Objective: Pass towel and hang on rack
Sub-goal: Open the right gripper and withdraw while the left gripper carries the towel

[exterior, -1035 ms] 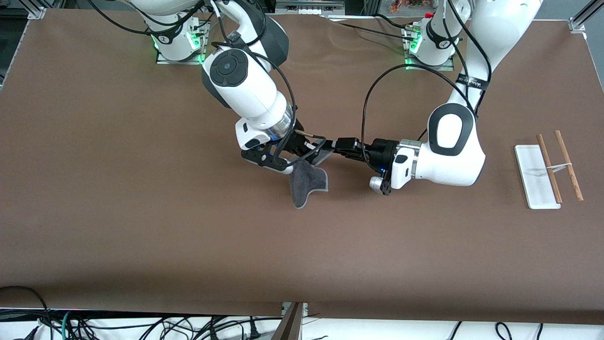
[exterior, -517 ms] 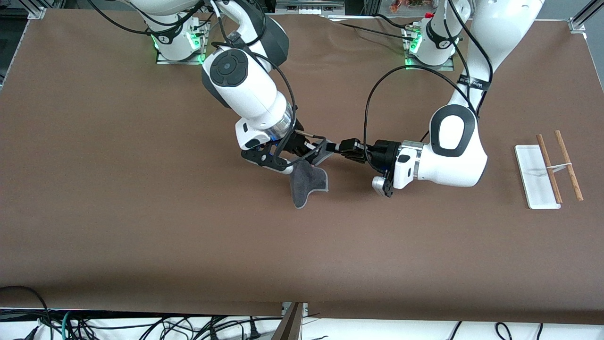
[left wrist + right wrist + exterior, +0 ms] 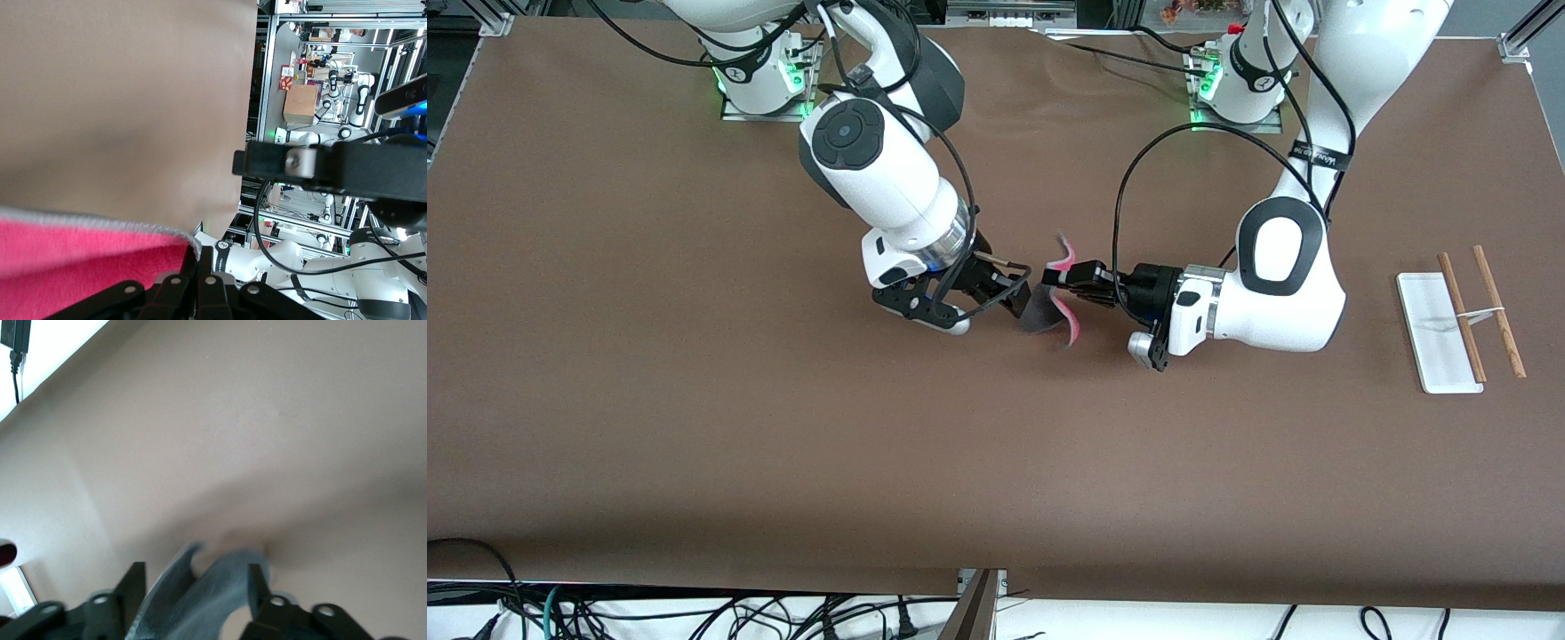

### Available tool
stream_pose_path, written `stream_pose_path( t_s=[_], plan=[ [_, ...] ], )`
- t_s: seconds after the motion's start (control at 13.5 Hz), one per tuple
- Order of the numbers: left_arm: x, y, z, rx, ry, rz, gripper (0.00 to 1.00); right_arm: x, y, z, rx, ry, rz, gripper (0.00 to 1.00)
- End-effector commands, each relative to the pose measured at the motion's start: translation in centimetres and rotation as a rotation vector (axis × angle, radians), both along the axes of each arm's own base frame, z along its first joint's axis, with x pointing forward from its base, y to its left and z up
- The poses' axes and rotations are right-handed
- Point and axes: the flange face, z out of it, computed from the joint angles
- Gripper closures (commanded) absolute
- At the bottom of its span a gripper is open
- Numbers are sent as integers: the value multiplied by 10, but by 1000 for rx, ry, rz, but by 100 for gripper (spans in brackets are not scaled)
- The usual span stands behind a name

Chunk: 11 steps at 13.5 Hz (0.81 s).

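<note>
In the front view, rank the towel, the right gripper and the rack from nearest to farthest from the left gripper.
1. The towel: pinched in the left gripper, over the table's middle.
2. The right gripper: open, just beside the towel, toward the right arm's end.
3. The rack: on the table at the left arm's end, clearly farthest.

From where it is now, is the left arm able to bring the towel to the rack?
Probably yes. The left gripper is shut on the towel, the right gripper has opened, and the rack stands toward the left arm's end of the table, with only bare tabletop between.
</note>
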Motion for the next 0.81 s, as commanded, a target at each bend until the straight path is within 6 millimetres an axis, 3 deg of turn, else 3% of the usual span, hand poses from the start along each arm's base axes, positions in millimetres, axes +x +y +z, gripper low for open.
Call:
stream_pose_path(
  t_s=[0.0,0.22,0.37,0.59,0.74],
  plan=[
    [4,10,10,22,-40,-16,100,15,-17,6,-11,-27,43,0],
    [21,51,28,85,-96,-61,100,41,-73,0,-88,-8,165,0],
    [34,94,42,144,-125,-103,100,55,-118,6,-145,4,273,0],
    [45,175,64,276,-153,-151,100,78,-206,7,-209,47,420,0],
    [46,236,80,366,-150,-176,100,82,-250,12,-232,82,486,0]
  ],
)
